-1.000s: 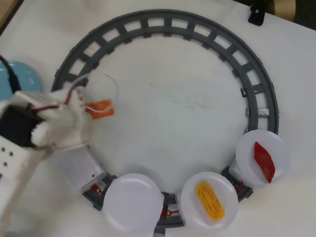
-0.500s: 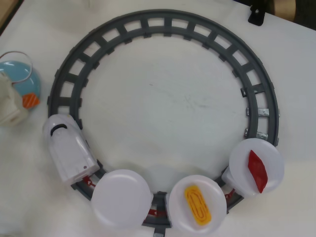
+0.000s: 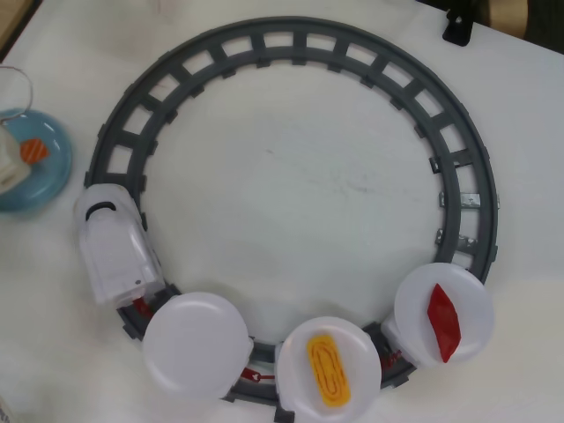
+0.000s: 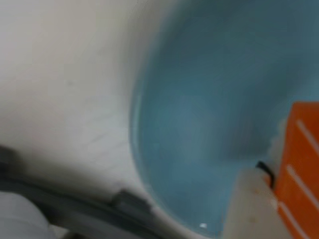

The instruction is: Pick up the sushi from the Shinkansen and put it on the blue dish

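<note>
Over the blue dish: hand (image 3: 19, 155) enters the overhead view from the left edge; only a pale finger (image 3: 9, 163) and a bit of clear casing show.
Hand state: cannot tell whether it is open or closed; just one finger is visible in either view, and the wrist view is blurred.
Sushi: orange piece with white stripes (image 3: 34, 150), over the blue dish, touching the right side of the pale finger in the overhead view.
Sushi, wrist view: orange block (image 4: 299, 169) at the right edge, against a pale finger (image 4: 249, 204), with blue surface behind it. Whether it rests on the dish or hangs just above it cannot be told.
Blue dish: (image 3: 53, 172) round, light blue, on the white worktop (image 3: 291, 185) at the left edge of the overhead view, outside the track; it fills most of the wrist view (image 4: 199, 114).
Shinkansen: (image 3: 113, 248) white, nose toward the top, on the left side of the grey ring track (image 3: 458, 141), near the dish but apart from it.
Cars: first white plate (image 3: 196, 345) is bare; second plate (image 3: 295, 357) carries a yellow egg piece (image 3: 328, 370); third plate (image 3: 414, 304) carries a dark red piece (image 3: 443, 322).
</note>
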